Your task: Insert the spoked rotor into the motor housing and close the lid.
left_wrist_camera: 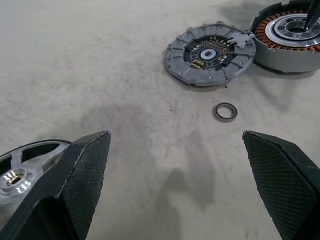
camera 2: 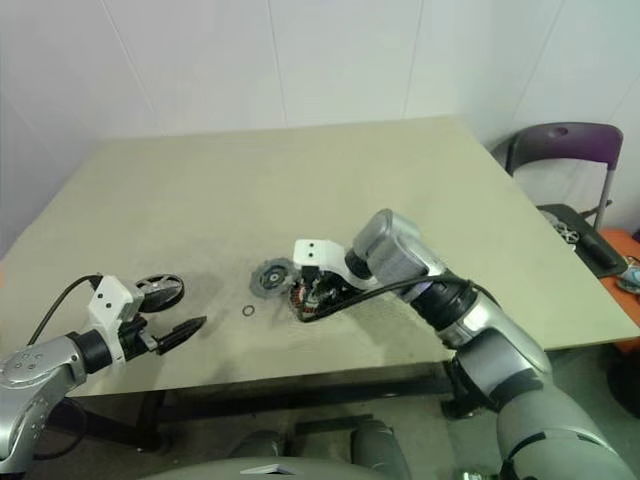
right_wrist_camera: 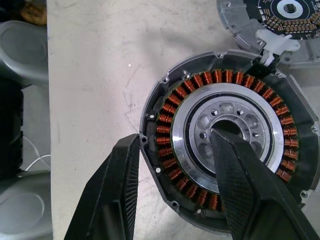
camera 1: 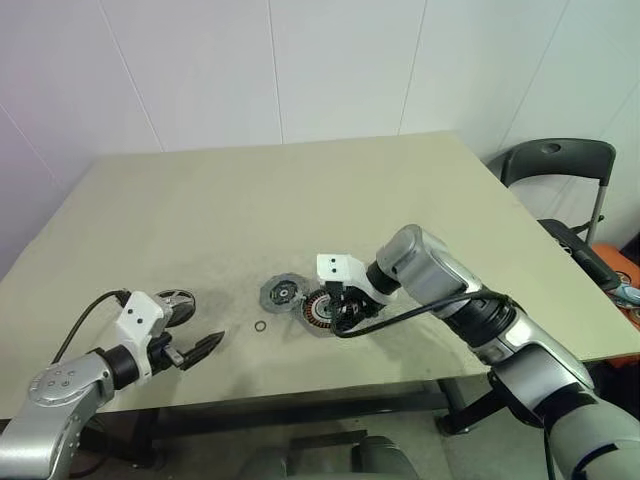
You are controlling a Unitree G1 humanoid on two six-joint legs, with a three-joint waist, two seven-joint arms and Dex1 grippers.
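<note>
While parted, right tool (right_wrist_camera: 172,192) astride motor housing (right_wrist_camera: 230,150) rim

Lid (camera 1: 283,293) beside housing (camera 1: 322,309), rotor (camera 1: 176,303) apart

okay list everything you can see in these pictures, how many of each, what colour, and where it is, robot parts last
Round silver motor housing with copper windings: one, silver and copper, near the table's front edge, under the right gripper.
Flat round grey lid with a dark centre: one, grey, lying flat, edge against the motor housing, on its left.
Small thin metal ring: one, silver-grey, on the table in front of the lid.
Silver-white spoked rotor: one, lying on the table's left side, beside the left gripper.
Table with a beige top: one, beige, carrying all the parts.
Dark folding chair: one, dark grey, beyond the table's right corner.
Left gripper: one, black fingers, open, holding nothing.
Right gripper: one, black fingers, one finger in the housing's centre hole, the other outside its rim.
</note>
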